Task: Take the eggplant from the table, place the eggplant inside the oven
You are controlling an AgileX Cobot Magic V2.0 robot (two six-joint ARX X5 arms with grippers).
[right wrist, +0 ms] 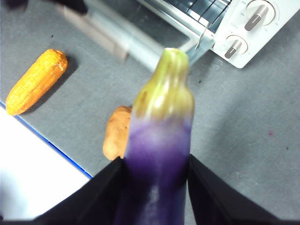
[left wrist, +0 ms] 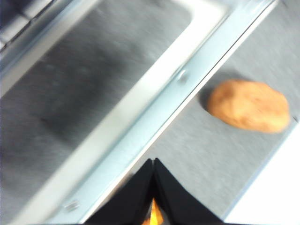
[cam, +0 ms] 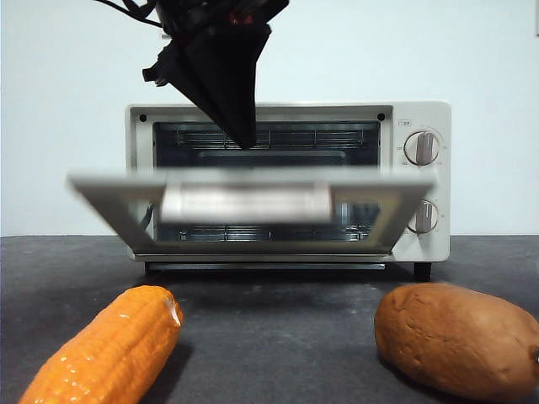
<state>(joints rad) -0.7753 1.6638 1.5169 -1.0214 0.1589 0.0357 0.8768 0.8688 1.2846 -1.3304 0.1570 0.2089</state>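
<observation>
While my right gripper (right wrist: 154, 187) is clamped on the eggplant (right wrist: 159, 154), high over the table (right wrist: 243, 122) and away from the oven (cam: 286, 181), my left gripper (left wrist: 153, 187) hangs over the oven's half-open door (cam: 253, 198) with its fingers pressed together. An orange corn cob (cam: 105, 349) and a brown sweet potato (cam: 459, 337) lie in front of the oven.

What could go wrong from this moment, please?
The oven door is blurred, half open, with the left hand above it; it may drop hard. The right hand holds the eggplant by one end, so it may tilt or catch the door edge.
</observation>
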